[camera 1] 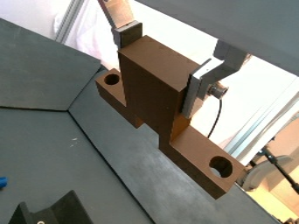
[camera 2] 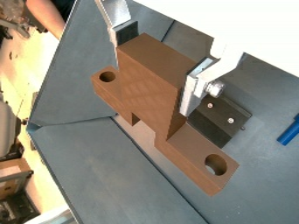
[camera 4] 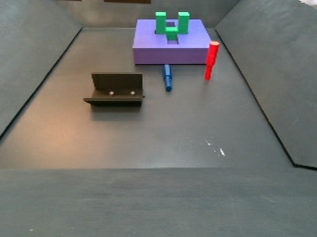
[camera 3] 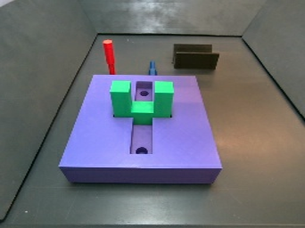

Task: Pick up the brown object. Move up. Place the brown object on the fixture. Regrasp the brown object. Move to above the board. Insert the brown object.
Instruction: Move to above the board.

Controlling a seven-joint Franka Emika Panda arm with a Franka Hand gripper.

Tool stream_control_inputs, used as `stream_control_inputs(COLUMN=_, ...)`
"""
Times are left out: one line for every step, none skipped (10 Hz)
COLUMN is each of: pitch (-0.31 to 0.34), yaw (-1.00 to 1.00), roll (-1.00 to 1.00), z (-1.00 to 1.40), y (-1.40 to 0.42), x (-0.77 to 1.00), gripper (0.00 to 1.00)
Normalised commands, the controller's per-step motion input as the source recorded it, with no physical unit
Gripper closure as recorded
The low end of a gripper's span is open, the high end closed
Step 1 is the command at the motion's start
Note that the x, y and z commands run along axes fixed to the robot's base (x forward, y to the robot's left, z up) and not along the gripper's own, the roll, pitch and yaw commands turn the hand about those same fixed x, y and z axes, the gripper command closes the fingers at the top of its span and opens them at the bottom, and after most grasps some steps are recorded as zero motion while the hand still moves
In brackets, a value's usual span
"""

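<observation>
Brown object (camera 1: 158,105) sits between my fingers in both wrist views: a stepped bar with a tall middle block and a low arm on each side, each arm with a round hole near its end. My gripper (camera 1: 170,59) is pinching the tall middle block, one silver finger (camera 1: 125,35) flat against one face, the other (camera 1: 208,80) against the opposite face. Same grip reads in the second wrist picture, gripper (camera 2: 162,54) closed on the brown object (camera 2: 158,101).

Neither side view shows the gripper, but the brown object's lower edge shows at the top of the second. Wrist views show grey surface under the piece, with no contact that I can see. Fixture (camera 2: 219,118) shows just past one finger in a wrist view, dark, with two small screws.

Side views:
- Fixture (camera 3: 195,57) stands on the grey surface (camera 3: 256,116), well apart from the board; also seen at (camera 4: 115,90).
- Board (camera 3: 143,134), purple, carries a green U-shaped block (camera 3: 142,99) astride its lengthwise slot; board again at (camera 4: 171,46).
- Red peg (camera 3: 109,56) stands upright just beside the board.
- Blue stick (camera 4: 168,77) lies on the surface between board and fixture.
</observation>
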Motion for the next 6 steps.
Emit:
stream_control_inputs(pitch=0.076, yaw=-0.13, roll=-1.0, z=0.29, y=-1.4, x=-0.99, gripper=1.0)
stream_control_inputs(pitch=0.06, yaw=-0.13, roll=-1.0, z=0.29, y=-1.4, x=-1.02, gripper=1.0)
stream_control_inputs(pitch=0.044, yaw=-0.12, roll=-1.0, z=0.29, y=-1.4, x=-1.1, gripper=1.0)
stream_control_inputs(pitch=0.046, yaw=-0.11, roll=-1.0, z=0.27, y=-1.4, x=-1.12, gripper=1.0)
stream_control_inputs(pitch=0.053, yaw=-0.11, roll=-1.0, z=0.27, y=-1.4, x=-1.11, gripper=1.0)
stream_control_inputs(pitch=0.06, yaw=-0.1, roll=-1.0, z=0.27, y=-1.4, x=-1.11, gripper=1.0)
